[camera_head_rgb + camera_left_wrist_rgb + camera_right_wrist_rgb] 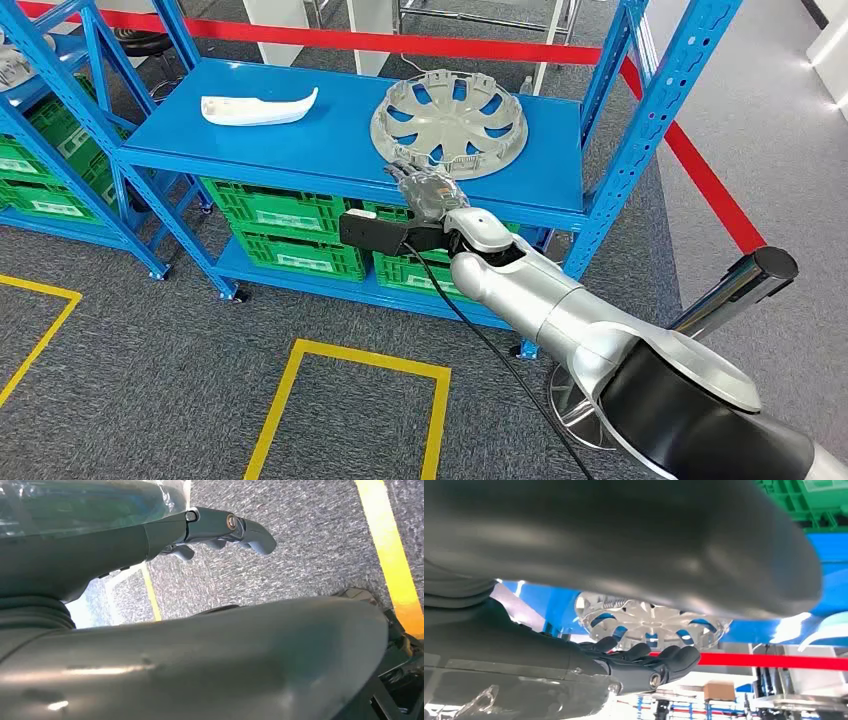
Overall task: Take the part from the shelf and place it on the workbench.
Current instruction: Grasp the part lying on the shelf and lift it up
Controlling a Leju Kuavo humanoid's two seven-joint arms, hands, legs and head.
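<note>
1. The hubcap [450, 125] lies flat on the blue shelf [300, 150], toward its right end.
2. The right hand [425, 190] is at the hubcap's near rim, fingers apart and holding nothing; the hubcap lies to the right of where the fingertips point.
3. Being round, the hubcap has no long axis to align with.
4. The left hand [220, 530] hangs over the carpet, well away, fingers loosely curled and empty.
5. The right hand is much nearer.

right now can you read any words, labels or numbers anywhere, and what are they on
None can be read.
Green crates under the blue shelf: pale label patches on their fronts, too small and blurred to read.
Hubcap: no legible marking.
White part: no marking to be seen.
Right hand, reaching at the hubcap: no legible text.
Brown box in the right wrist view: blurred, nothing legible.
</note>
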